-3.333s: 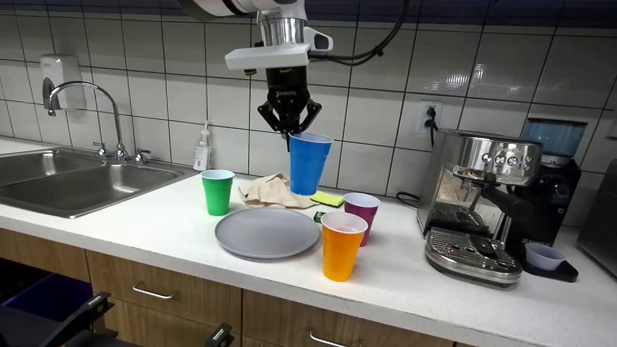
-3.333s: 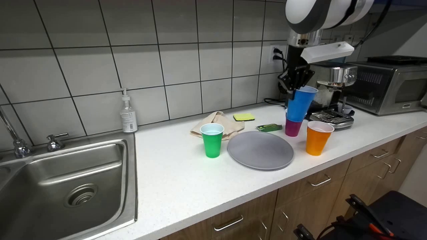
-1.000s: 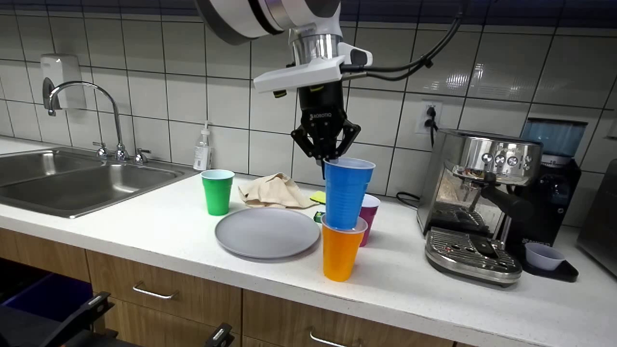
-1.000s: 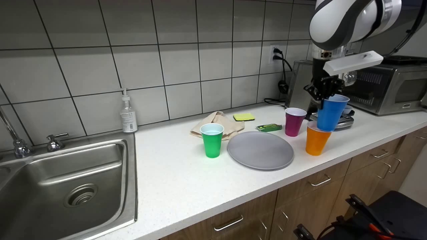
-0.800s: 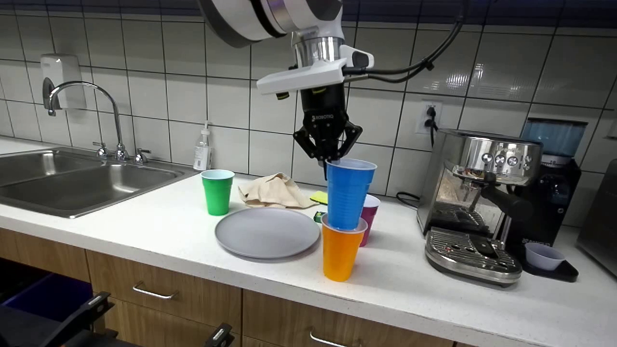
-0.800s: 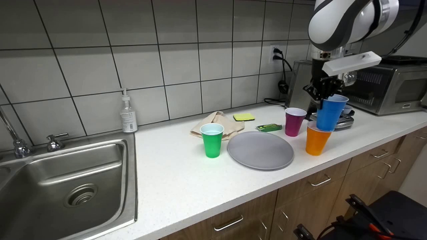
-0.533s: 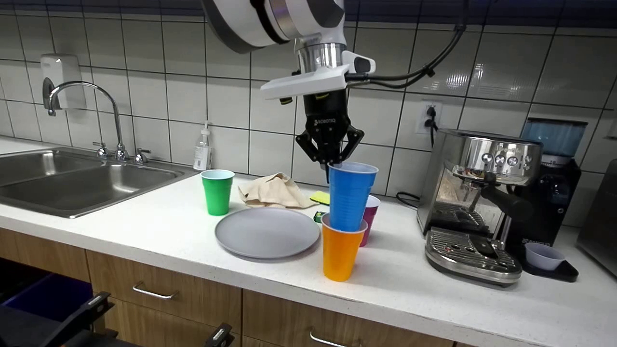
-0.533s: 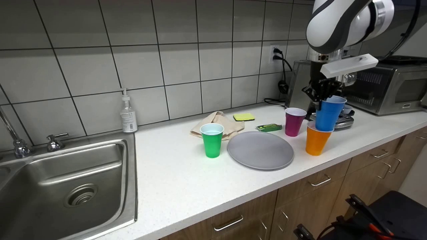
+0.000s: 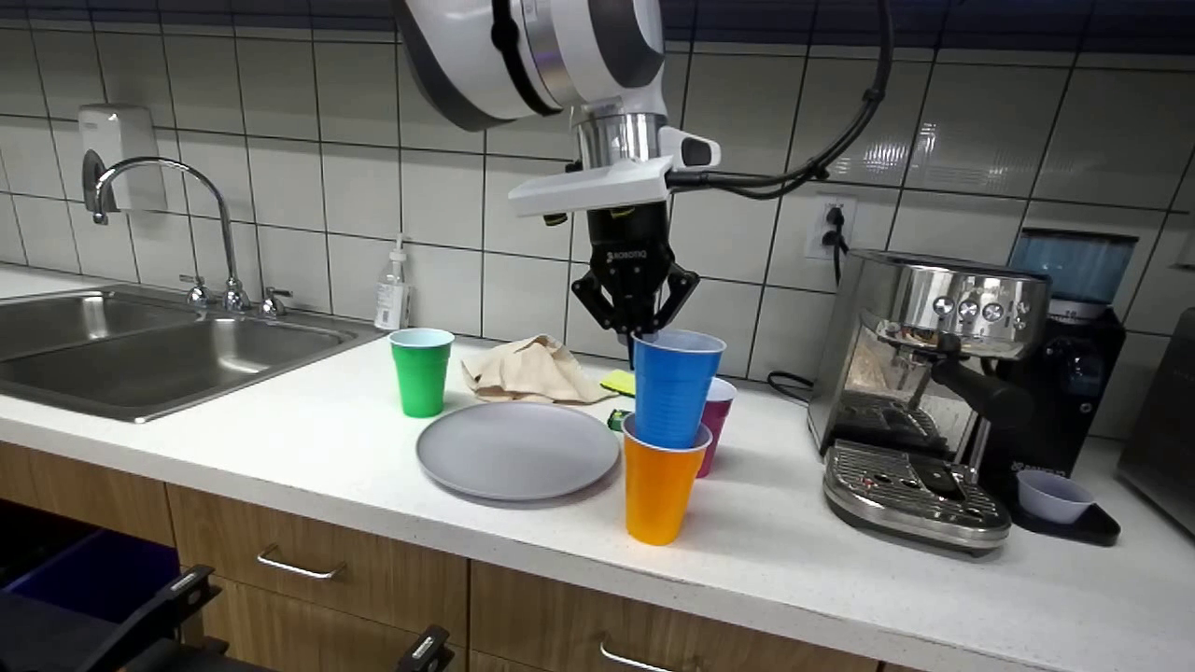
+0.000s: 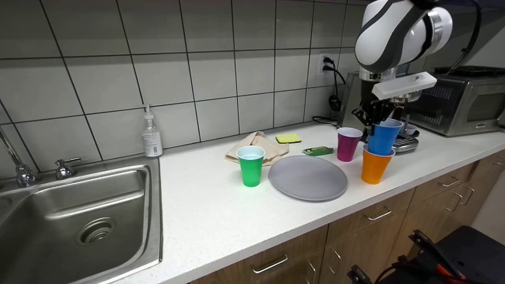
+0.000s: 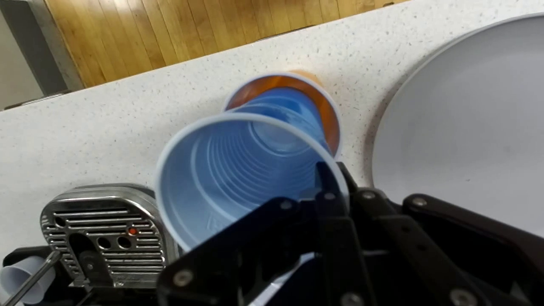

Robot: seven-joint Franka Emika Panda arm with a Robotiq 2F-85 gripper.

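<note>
My gripper is shut on the rim of the blue cup. In the wrist view one finger is inside the cup and the other outside its wall. The blue cup's lower end sits within the mouth of the orange cup, which stands on the counter; its base is hidden there. Most of the blue cup still rises above the orange rim. Just behind stands a purple cup, partly covered by the blue cup in an exterior view. A grey plate lies beside the orange cup.
A green cup stands past the plate, near a beige cloth. A yellow sponge and green packet lie at the back. The espresso machine stands to one side, the sink at the other. The counter's front edge is close.
The gripper carried the blue cup over from above the plate's edge to the orange cup. Over the last second it has come down slightly, and the blue cup sits a little deeper.
</note>
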